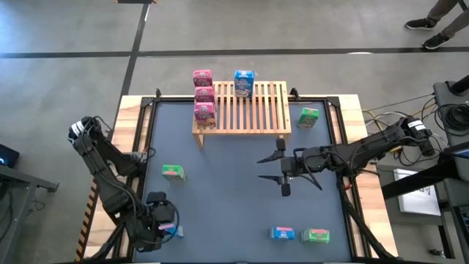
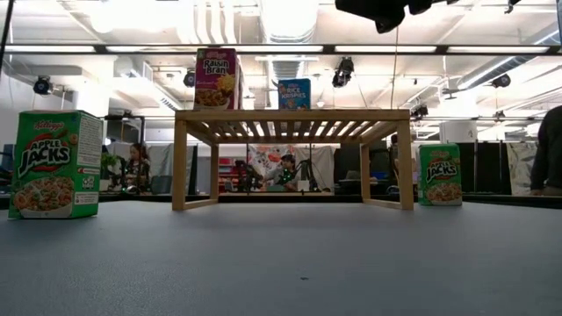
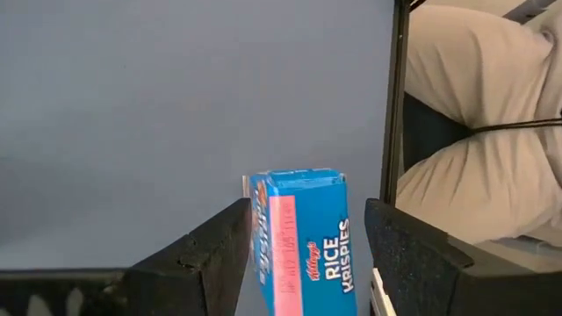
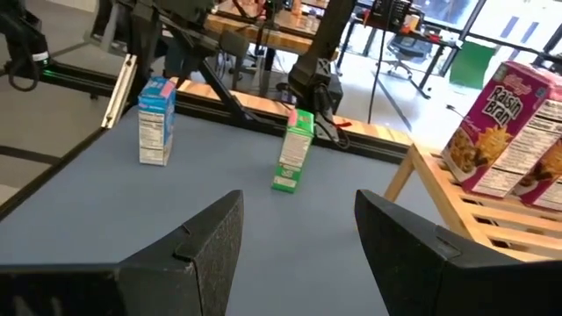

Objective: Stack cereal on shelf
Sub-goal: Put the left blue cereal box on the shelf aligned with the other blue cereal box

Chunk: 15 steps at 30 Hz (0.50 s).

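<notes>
Below the open dark fingers (image 3: pixel 198 254) of the left hand (image 1: pixel 163 220), a blue Rice Krispies box (image 3: pixel 303 241) is sitting at the near left corner of the counter (image 1: pixel 227 183). Over the counter's middle, the right hand (image 1: pixel 282 170) is hovering with its fingers spread and nothing between them. On the shelf (image 1: pixel 253 110), three pink boxes (image 1: pixel 203 95) are lining its left edge and another blue box (image 1: pixel 243 83) is standing at the back. Green boxes are lying scattered: one (image 1: pixel 308 117) right of the shelf, one (image 1: pixel 173 171) left, and one (image 1: pixel 316 235) beside a third blue box (image 1: pixel 283 233) at the front.
</notes>
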Each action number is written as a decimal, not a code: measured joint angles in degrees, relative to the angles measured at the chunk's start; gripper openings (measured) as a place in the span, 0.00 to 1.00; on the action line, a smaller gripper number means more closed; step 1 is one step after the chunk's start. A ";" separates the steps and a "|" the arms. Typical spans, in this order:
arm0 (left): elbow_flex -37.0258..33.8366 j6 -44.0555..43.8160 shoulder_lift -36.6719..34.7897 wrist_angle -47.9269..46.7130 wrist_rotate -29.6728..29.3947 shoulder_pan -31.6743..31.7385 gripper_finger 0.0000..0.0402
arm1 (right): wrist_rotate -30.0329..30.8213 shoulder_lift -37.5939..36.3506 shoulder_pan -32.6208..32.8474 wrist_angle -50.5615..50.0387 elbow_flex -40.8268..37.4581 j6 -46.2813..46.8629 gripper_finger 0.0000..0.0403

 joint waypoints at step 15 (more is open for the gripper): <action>6.55 -3.09 7.19 -6.35 1.16 -0.46 0.82 | 0.13 0.17 3.04 0.02 -0.02 1.11 0.52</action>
